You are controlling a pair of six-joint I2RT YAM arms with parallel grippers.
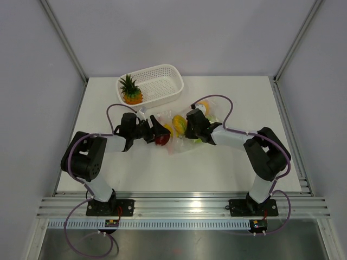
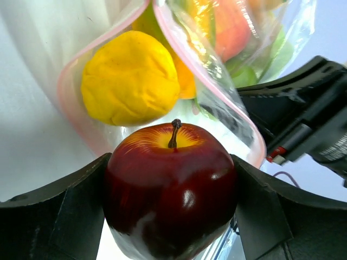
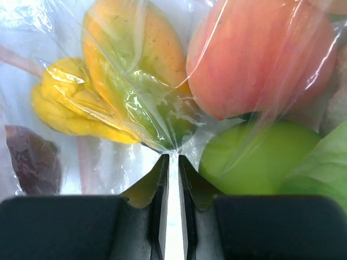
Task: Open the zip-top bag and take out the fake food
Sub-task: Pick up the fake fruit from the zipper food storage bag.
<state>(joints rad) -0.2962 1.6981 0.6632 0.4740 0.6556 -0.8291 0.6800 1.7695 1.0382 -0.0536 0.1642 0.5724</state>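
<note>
Left end effector (image 1: pixel 154 130) clamped on a dark red apple (image 2: pixel 171 189), one finger on each side. The apple sits at the mouth of the zip-top bag (image 2: pixel 238 81); pink zip strip (image 2: pixel 65 92) gapes just ahead of my fingers, so opening is done, I judge; whether the apple has cleared the film, cannot tell. Right end effector (image 3: pixel 172 162) pressed nearly together, pinching a fold of bag film; bag lies between my two end effectors on the tabletop (image 1: pixel 141 168). Pineapple (image 1: pixel 130 91) in white basket (image 1: pixel 176 89), well beyond left end effector; counted out. Fake food (image 3: pixel 260 59) left inside: yellow piece (image 2: pixel 130 78) just past apple; orange-pink and green pieces (image 3: pixel 255 157) just ahead of right end effector. Most removal remains.
</note>
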